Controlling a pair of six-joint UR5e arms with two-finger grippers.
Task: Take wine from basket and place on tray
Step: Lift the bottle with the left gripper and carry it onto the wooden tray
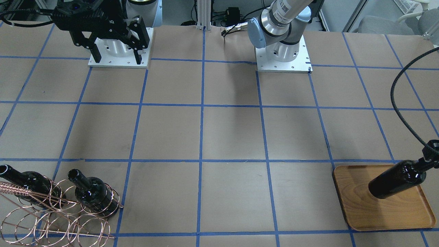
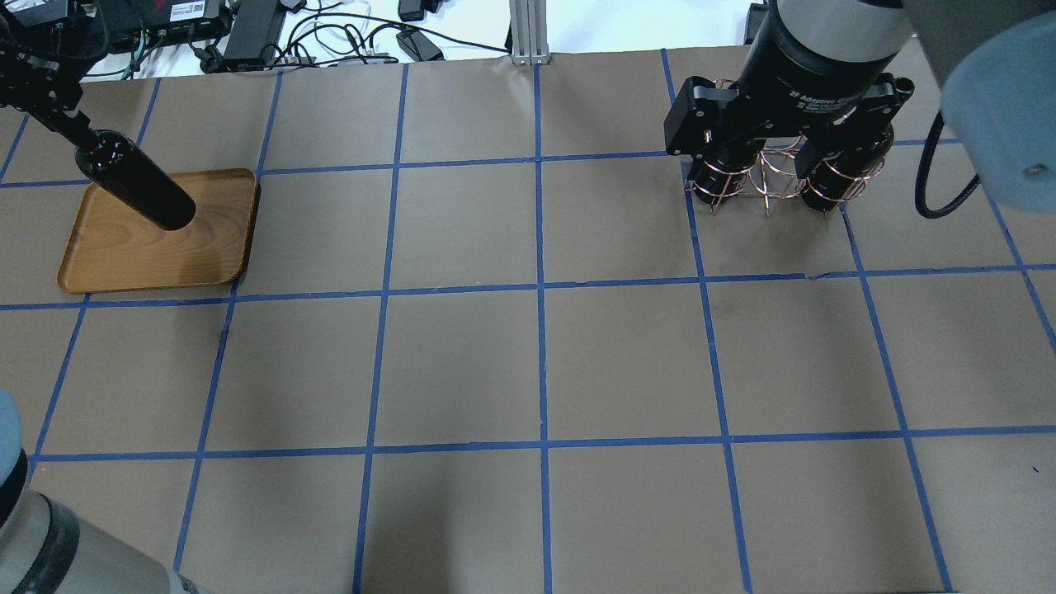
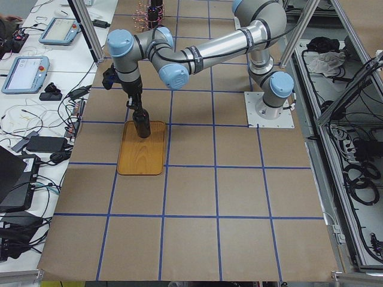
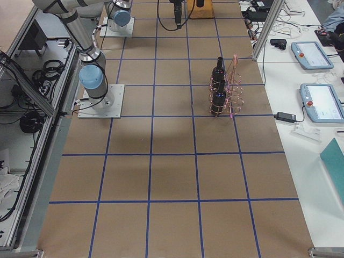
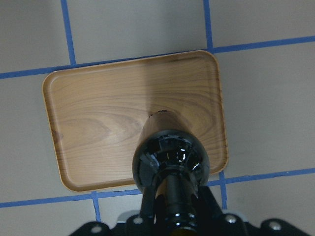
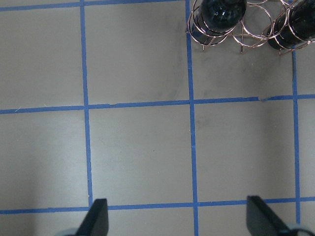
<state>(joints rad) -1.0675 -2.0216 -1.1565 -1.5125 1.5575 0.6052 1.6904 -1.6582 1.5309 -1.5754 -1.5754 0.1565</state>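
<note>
My left gripper [image 1: 432,153] is shut on the neck of a black wine bottle [image 1: 398,180] and holds it upright over the wooden tray [image 1: 384,212]. In the left wrist view the bottle [image 5: 170,162] stands over the tray's [image 5: 98,123] near right part. I cannot tell whether its base touches the wood. It also shows in the overhead view [image 2: 136,186] over the tray [image 2: 157,243]. Two more bottles [image 1: 91,192] [image 1: 24,180] sit in the copper wire basket [image 1: 51,216]. My right gripper [image 1: 117,56] is open and empty, high above the table well out from its base.
In the right wrist view the basket [image 6: 241,39] lies at the top edge, well ahead of the fingertips [image 6: 98,219]. Brown paper with blue tape lines covers the table. The arm bases [image 1: 283,56] stand on the robot's side. A black cable [image 1: 401,103] hangs by the left arm.
</note>
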